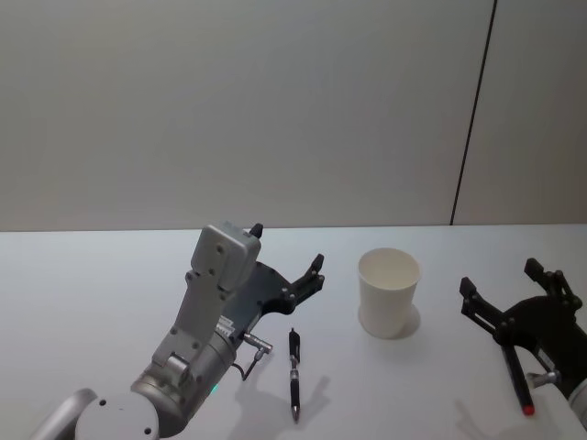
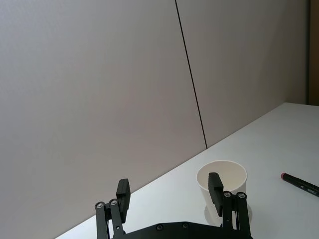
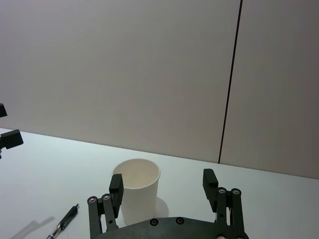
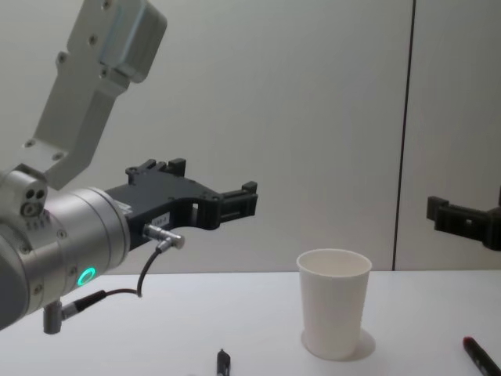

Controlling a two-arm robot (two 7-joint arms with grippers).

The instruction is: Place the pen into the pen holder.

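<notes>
Left gripper (image 1: 287,246): is hovering above the table (image 1: 92,293) with its fingers spread wide, clamping nothing; it is sitting left of the pen holder (image 1: 389,293) and pointing toward it.
Left arm (image 1: 197,339): is reaching in from the near left corner, with a green ring glowing on its wrist.
Black pen (image 1: 294,371): is lying flat on the table, just right of the left arm, nearer than the left gripper and near-left of the pen holder, not touching it.
Pen holder: is standing upright mid-table, between the two grippers.
Right gripper (image 1: 499,276): is hanging to the right of the pen holder, fingers apart, carrying nothing.
Red-tipped pen (image 1: 518,380): is lying on the table at the near right, under the right gripper.
</notes>
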